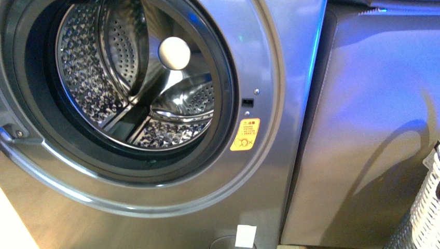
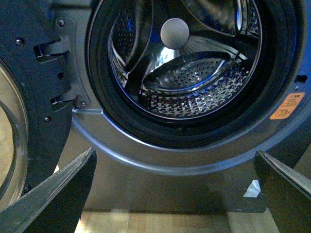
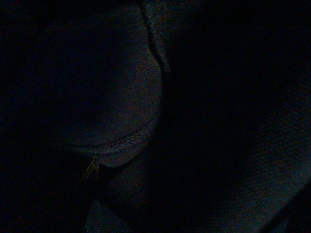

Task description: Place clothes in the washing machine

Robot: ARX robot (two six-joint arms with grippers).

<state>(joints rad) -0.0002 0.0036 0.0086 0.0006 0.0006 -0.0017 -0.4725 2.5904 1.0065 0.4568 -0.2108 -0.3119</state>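
Observation:
The grey-silver washing machine (image 1: 283, 78) fills the front view, its porthole open onto a bare, shiny perforated drum (image 1: 129, 78). A yellow sticker (image 1: 245, 135) sits right of the rim. In the left wrist view my left gripper (image 2: 175, 153) is open and holds nothing. Its dark fingers (image 2: 58, 194) spread wide, low in front of the washing machine (image 2: 146, 179), below the drum (image 2: 184, 82). The clothes show in neither of these views. The right wrist view is dark, so the right gripper cannot be read. Neither arm appears in the front view.
The open door (image 2: 29, 73) with its hinge stands left of the porthole. A plain grey-brown unit (image 1: 373, 129) stands to the machine's right, with a white lattice basket (image 1: 428, 207) at the right edge. Wooden floor (image 2: 146, 222) lies below.

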